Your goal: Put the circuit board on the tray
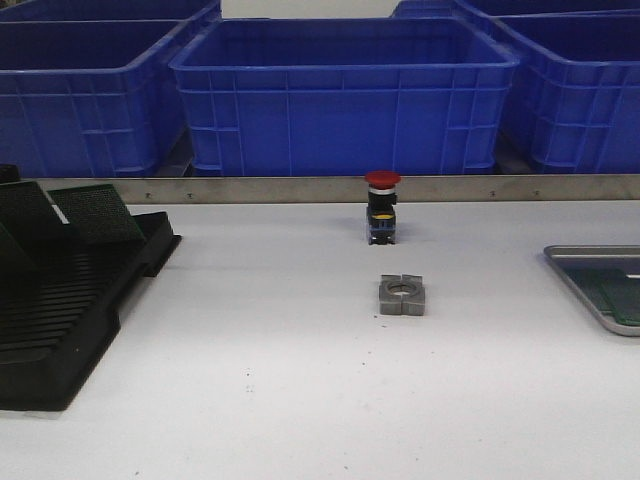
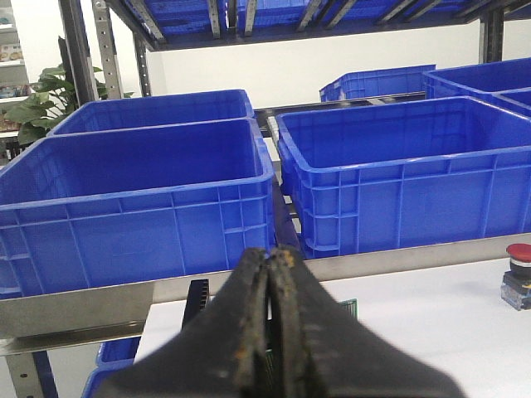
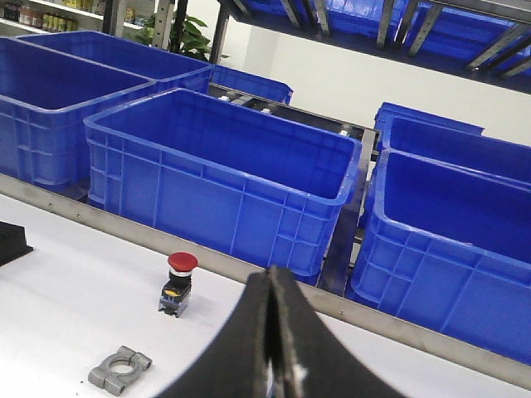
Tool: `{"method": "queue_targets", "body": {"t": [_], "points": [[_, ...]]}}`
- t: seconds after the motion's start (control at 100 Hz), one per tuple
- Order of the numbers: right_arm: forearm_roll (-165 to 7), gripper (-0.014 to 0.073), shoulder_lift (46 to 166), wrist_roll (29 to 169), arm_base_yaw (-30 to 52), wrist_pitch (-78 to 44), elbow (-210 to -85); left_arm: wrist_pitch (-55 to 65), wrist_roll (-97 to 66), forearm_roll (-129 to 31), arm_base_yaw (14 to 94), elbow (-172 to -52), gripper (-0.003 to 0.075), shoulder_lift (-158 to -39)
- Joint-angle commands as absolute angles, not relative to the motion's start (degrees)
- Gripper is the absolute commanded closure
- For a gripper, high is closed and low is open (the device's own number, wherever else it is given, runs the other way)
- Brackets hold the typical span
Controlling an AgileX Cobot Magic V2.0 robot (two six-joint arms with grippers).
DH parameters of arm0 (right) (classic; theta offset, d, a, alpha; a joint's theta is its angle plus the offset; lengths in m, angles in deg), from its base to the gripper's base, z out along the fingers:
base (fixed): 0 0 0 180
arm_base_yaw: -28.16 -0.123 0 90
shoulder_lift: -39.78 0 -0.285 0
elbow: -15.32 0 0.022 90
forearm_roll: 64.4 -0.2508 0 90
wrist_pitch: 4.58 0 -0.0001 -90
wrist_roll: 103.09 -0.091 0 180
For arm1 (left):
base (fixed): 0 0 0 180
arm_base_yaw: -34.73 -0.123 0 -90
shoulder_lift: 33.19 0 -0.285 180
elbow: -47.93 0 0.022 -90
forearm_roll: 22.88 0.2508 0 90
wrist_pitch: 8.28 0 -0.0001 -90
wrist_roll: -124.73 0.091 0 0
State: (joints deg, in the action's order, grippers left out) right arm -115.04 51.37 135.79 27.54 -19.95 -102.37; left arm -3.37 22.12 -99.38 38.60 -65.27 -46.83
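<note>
On the white counter [image 1: 300, 400] in the front view, the tray [image 1: 575, 262] lies at three o'clock, cut off by the right edge so that only its left side, with both left corners, and part of its rim show; a green circuit board [image 1: 625, 300] lies inside it, also cropped, so its full outline cannot be made out. At nine o'clock sits a black slotted rack [image 1: 60, 320], with more green boards [image 1: 95, 212] leaning in its slots; its left part runs out of the picture and the dark slots are hard to separate. Near the centre stands a red-capped push button [image 1: 382, 207]; just toward six o'clock from it, apart from it, lies a grey metal clamp block [image 1: 402, 295] with a round hole. Blue bins [image 1: 345, 95] line the twelve o'clock side behind a metal strip.

Neither arm appears in the front view. The left claw [image 2: 270, 332] fills the lower part of its wrist view, fingers pressed together with nothing between them; a sliver of green board [image 2: 350, 306] peeks beside it, mostly hidden. The right claw [image 3: 272, 348] is likewise closed and empty, with the button and clamp block visible beyond it.
</note>
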Motion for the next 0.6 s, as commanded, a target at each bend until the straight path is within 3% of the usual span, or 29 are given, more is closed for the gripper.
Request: {"method": "queue_targets", "body": {"t": [0.0, 0.11, 0.17, 0.32, 0.42, 0.59], "points": [[-116.3, 0.0653, 51.8, 136.3, 27.4, -17.2, -103.6, -4.4, 21.6, -100.3, 38.5, -66.9, 0.0737, -47.5], [-116.3, 0.0653, 51.8, 136.3, 27.4, -17.2, -103.6, -6.1, 21.3, -98.9, 38.5, -66.4, 0.0737, -47.5], [-116.3, 0.0653, 51.8, 136.3, 27.4, -17.2, -103.6, -8.6, 15.9, -89.2, 38.5, -65.8, 0.0737, -47.5], [-116.3, 0.0653, 51.8, 136.3, 27.4, -17.2, -103.6, -9.4, -37.7, -48.5, 38.5, -63.2, 0.0737, -47.5], [-116.3, 0.0653, 51.8, 136.3, 27.4, -17.2, -103.6, -10.1, -61.2, -25.8, 37.8, -60.2, 0.0737, -47.3], [-116.3, 0.0653, 51.8, 136.3, 27.4, -17.2, -103.6, -9.9, -64.5, -22.2, 34.3, -53.2, 0.0737, -42.4]]}}
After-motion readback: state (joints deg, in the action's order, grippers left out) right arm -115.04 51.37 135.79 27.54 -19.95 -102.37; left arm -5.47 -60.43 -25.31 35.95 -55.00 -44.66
